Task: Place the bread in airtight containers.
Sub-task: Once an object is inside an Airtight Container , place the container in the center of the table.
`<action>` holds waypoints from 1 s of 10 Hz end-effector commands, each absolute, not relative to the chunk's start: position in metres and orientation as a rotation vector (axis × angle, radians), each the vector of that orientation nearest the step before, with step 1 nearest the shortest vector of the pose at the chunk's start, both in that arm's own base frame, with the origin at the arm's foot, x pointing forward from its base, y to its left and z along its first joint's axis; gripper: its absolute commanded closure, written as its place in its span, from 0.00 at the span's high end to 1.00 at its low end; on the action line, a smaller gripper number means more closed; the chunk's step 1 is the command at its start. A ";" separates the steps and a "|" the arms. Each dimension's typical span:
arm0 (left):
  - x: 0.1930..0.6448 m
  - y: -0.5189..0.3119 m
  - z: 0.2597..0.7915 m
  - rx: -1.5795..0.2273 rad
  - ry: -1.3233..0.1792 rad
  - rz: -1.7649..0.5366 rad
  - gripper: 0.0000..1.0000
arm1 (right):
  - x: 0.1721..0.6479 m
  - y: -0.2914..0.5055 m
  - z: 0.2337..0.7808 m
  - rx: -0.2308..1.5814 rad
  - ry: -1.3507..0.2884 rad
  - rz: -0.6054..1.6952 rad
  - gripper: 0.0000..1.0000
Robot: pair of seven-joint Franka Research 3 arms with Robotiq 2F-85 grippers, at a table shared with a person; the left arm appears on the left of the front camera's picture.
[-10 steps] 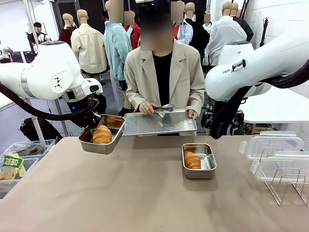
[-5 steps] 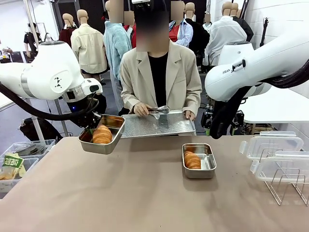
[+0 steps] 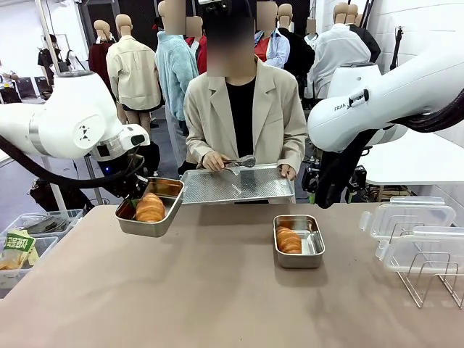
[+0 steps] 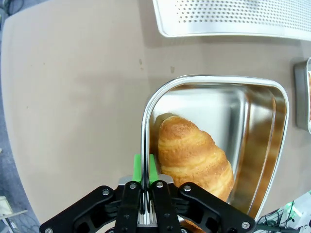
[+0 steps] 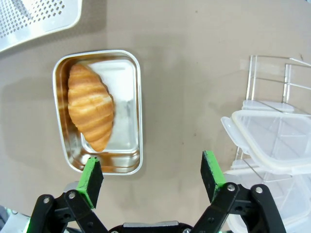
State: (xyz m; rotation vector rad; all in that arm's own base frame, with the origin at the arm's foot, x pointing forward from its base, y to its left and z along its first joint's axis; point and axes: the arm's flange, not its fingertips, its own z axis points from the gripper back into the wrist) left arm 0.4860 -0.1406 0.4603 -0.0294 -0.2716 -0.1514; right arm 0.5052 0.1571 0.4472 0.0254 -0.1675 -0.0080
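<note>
The brown tabletop (image 3: 217, 290) is seen from the robot's side. At its far edge a perforated tray (image 3: 239, 185) is held by a person, with tongs (image 3: 239, 162) gripped above it. Clear lids (image 3: 409, 217) are stacked on a wire rack (image 3: 428, 279) at the right edge. One steel container (image 4: 272, 126) is held near the far left corner, tilted, its rim clamped between the left gripper (image 4: 144, 167) fingers. A roll (image 4: 192, 155) is lodged inside, against the gripped wall. The second container (image 5: 138, 97) is set right of centre, a roll (image 5: 91, 107) along one side. Above it the right gripper (image 5: 152, 172) is hung, fingers spread wide, nothing held.
</note>
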 end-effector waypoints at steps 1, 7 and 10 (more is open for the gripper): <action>0.490 -0.122 0.440 -0.079 -0.298 -0.139 0.00 | 0.506 0.159 0.446 0.031 -0.177 -0.025 1.00; 0.508 -0.075 0.345 -0.118 -0.255 -0.051 0.00 | 0.506 0.159 0.446 0.031 -0.177 -0.025 1.00; 0.505 -0.073 0.336 -0.064 -0.249 -0.035 0.12 | 0.506 0.159 0.446 0.031 -0.177 -0.025 1.00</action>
